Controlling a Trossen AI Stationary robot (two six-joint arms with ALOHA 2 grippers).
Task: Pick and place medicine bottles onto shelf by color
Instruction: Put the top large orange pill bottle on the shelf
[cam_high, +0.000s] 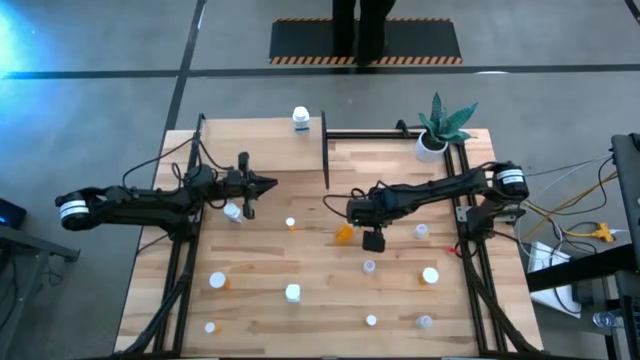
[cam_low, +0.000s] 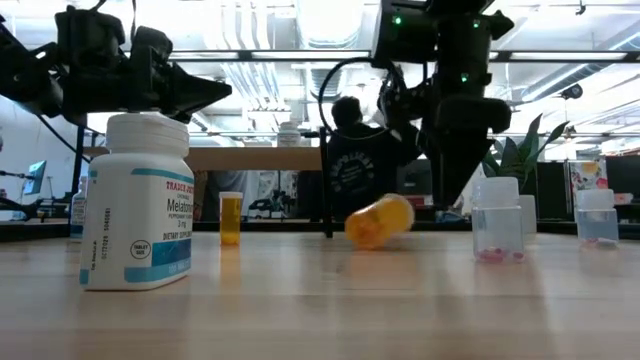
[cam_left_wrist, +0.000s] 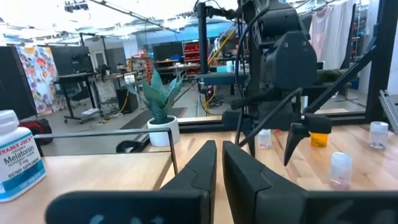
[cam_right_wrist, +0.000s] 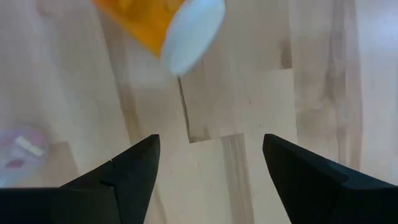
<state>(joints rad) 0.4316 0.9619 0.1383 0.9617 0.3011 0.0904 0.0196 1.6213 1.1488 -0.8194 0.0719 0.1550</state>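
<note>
The right claw (cam_high: 373, 240) hangs over the middle of the desk (cam_high: 310, 320) with its two dark, wedge-shaped fingers spread wide and nothing between them. Just beside it an orange bottle (cam_high: 344, 233) lies tipped on its side on the pale planks, its round white cap showing in the right wrist view. The left claw (cam_high: 268, 183) hovers above the desk's left half, its tapered fingers pressed together and empty. A white bottle (cam_high: 301, 119) stands at the far edge, beside the thin dark upright divider (cam_high: 326, 150); whether it counts as sorted cannot be told. Otherwise the job looks barely begun: roughly a dozen small cylinders, some translucent orange plastic, some opaque white, some clear, stand scattered over the near half, all smooth with white caps. A potted plant (cam_high: 440, 128) sits in the far right corner.
</note>
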